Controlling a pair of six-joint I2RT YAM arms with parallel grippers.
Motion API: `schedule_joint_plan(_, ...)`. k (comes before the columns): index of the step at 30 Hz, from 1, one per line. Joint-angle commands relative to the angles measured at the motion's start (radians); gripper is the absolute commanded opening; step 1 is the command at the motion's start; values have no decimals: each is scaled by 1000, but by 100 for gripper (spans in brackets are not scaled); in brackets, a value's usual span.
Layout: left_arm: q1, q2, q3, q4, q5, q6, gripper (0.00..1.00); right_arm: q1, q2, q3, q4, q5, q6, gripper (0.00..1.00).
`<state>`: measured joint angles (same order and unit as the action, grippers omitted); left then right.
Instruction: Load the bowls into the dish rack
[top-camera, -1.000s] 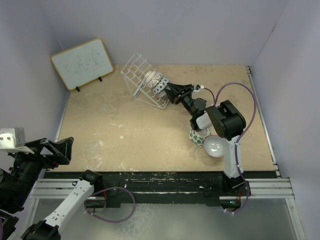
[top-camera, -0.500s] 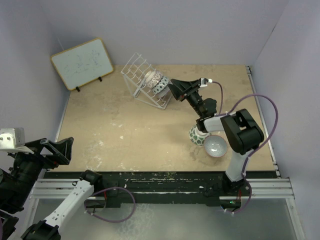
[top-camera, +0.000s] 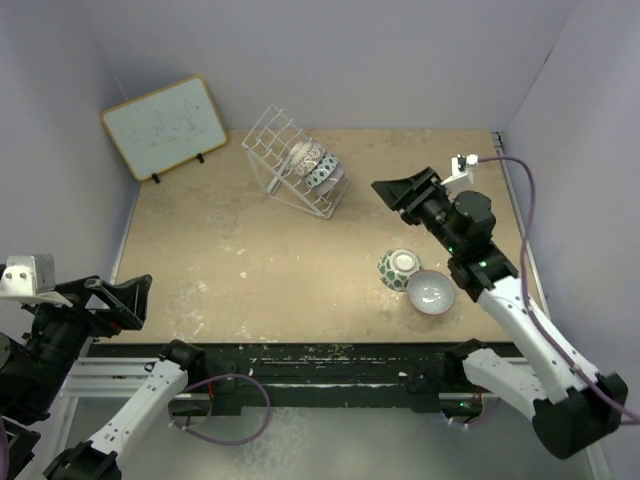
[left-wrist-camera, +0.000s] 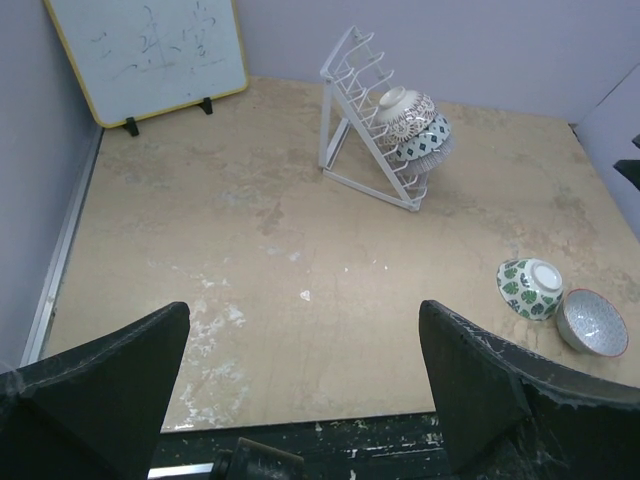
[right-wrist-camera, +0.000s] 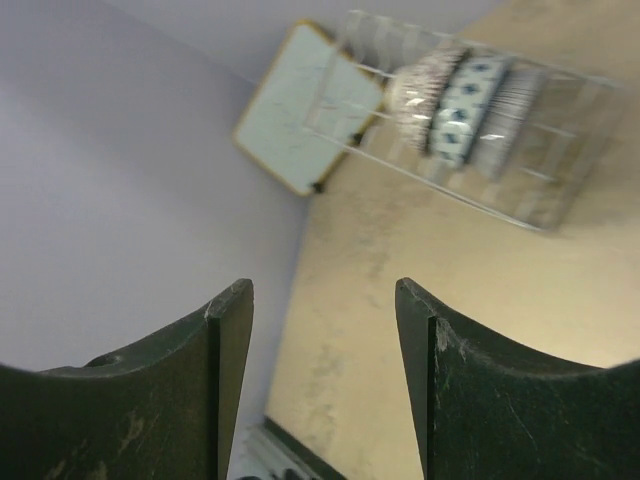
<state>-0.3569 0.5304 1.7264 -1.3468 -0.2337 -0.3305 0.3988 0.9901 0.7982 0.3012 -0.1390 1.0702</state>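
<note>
- The dish rack (top-camera: 290, 172) stands at the far middle of the tabletop (top-camera: 220, 250), leaning back on its wire frame, to the right of the framed whiteboard (top-camera: 165, 125).
- Three bowls sit on edge in the rack, side by side. The brown-and-white bowl (left-wrist-camera: 402, 112) is highest, the blue-patterned bowl (left-wrist-camera: 426, 140) comes next, and a pale bowl (right-wrist-camera: 510, 100) is at the low end.
- Two bowls rest on the tabletop, well apart from the rack, toward the near right.
- The green-and-white bowl (top-camera: 399, 268) lies upside down with its foot ring up.
- The last bowl (top-camera: 431, 293) stands upright, just beside the green-and-white one and about touching it. Its inside is pale and its outer colour is hard to tell.
- The right gripper (top-camera: 396, 188) hangs above the tabletop, between the rack and the two loose bowls, and points toward the rack. In the right wrist view its fingers (right-wrist-camera: 215, 390) are spread apart with nothing between them.
- The left gripper (top-camera: 118, 300) is at the near left edge, far from all the bowls. Its fingers (left-wrist-camera: 110, 380) are spread wide and hold nothing.
</note>
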Motion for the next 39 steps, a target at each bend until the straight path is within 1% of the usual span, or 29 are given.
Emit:
schedule_joint_plan(1, -8, -18, -38, 61, 41, -17, 99, 2, -100, 130, -799, 235, -283, 61)
schedule_joint_plan(4, -8, -29, -75, 79, 55, -19, 99, 1, -107, 159, -1027, 269, -305, 60)
schedule_joint_plan(7, -8, -41, -103, 99, 65, -24, 99, 3, -131, 156, -1175, 307, -315, 59)
schedule_joint_plan(11, -8, -46, -114, 108, 70, -21, 99, 3, -159, 145, -1293, 331, -325, 58)
schedule_joint_plan(15, -8, -48, -125, 118, 76, -19, 99, 5, -161, 112, -1350, 323, -341, 57)
schedule_joint_plan(16, -8, -48, -128, 118, 76, -19, 99, 6, -163, 101, -1358, 321, -344, 57)
schedule_joint_plan(18, -9, -50, -137, 121, 76, -18, 99, 12, -167, 79, -1361, 304, -348, 49)
schedule_joint_plan(23, -10, -59, -155, 124, 70, -20, 99, 41, -144, 70, -1349, 307, -332, 49)
schedule_joint_plan(25, -9, -62, -161, 128, 69, -21, 99, 62, -121, 60, -1328, 316, -322, 52)
schedule_joint_plan(26, -9, -62, -162, 129, 68, -21, 99, 78, -97, 57, -1319, 323, -313, 58)
schedule_joint_plan(28, -10, -61, -162, 130, 65, -17, 99, 134, -51, 57, -1301, 352, -278, 64)
schedule_joint_plan(30, -9, -61, -159, 129, 60, -15, 99, 214, 4, 66, -1289, 391, -234, 66)
schedule_joint_plan(32, -10, -61, -155, 125, 54, -13, 99, 248, 50, 77, -1284, 430, -200, 67)
schedule_joint_plan(37, -14, -65, -156, 118, 54, -13, 99, 260, 103, 76, -1220, 473, -201, 66)
schedule_joint_plan(39, -14, -70, -163, 114, 54, -12, 99, 260, 139, 72, -1203, 490, -208, 65)
